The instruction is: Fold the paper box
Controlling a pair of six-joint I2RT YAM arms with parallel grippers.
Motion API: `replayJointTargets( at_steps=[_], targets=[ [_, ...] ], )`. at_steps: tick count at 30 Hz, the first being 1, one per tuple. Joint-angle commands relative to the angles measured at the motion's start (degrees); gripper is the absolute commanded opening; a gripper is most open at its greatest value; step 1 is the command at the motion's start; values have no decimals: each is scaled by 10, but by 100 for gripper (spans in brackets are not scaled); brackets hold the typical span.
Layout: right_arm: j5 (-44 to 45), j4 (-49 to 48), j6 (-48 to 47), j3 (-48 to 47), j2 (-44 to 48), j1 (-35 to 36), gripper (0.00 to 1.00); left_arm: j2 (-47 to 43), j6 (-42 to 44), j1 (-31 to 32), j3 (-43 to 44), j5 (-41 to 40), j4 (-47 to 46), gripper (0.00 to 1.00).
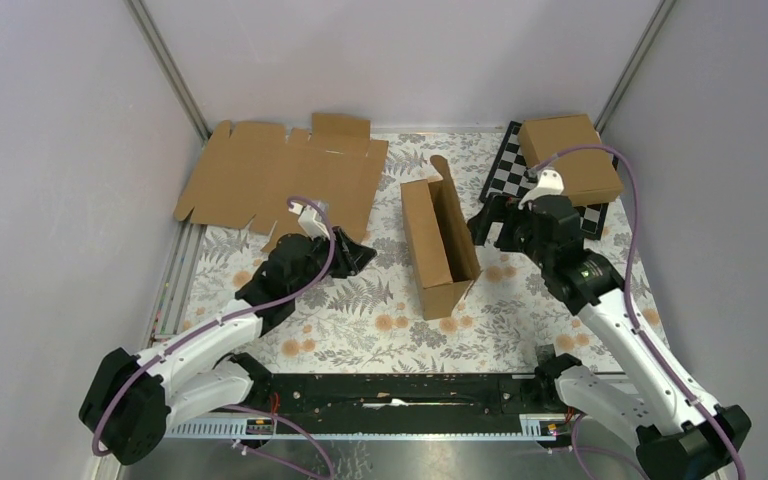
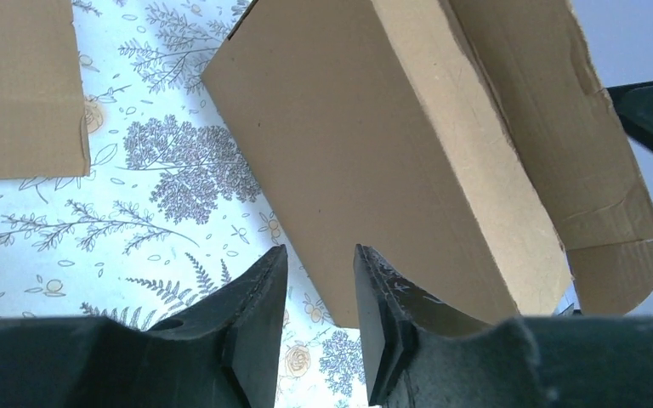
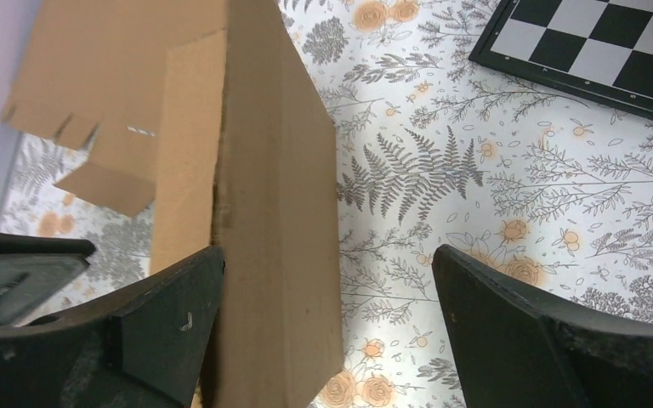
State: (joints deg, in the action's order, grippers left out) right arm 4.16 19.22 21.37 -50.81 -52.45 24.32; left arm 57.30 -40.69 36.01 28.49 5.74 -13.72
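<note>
Top view: the box (image 1: pixel 422 235) is standing mid-bench, partly folded, its long axis running from near to far and its hollow showing from above; one flap is sticking up at the far end. The bench (image 1: pixel 360 320) is wearing a floral cover. The left gripper (image 2: pixel 319 255) is hovering just left of the box, fingers (image 2: pixel 255 289) parted by a narrow gap and grasping nothing; the box's broad brown wall is filling the view beyond them. The right gripper (image 3: pixel 327 255) is flanking the box's right side, released and spread wide; its left finger (image 3: pixel 170 297) is lying just beside the box wall, though contact cannot be told. A flat notched sheet (image 1: pixel 280 170) is lying at the far left. A chessboard (image 1: pixel 505 170) is lying at the far right, carrying a second box (image 1: pixel 570 155).
</note>
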Motion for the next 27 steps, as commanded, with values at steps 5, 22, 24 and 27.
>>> replayJointTargets(
  at_steps=[5, 22, 24, 27],
  targets=[
    [6, 97, 63, -101, -5, 7, 100, -55, 39, -6, 11, -50, 32, 39],
    [124, 97, 33, -95, 70, 7, 100, -46, 40, -5, 5, -38, 43, 45],
    [103, 121, 28, -102, 35, 6, 100, 2, 31, 7, 17, -20, 25, 47],
    [54, 142, 29, -99, -9, -7, 100, 82, 32, 45, 59, -17, 16, 51]
  ],
)
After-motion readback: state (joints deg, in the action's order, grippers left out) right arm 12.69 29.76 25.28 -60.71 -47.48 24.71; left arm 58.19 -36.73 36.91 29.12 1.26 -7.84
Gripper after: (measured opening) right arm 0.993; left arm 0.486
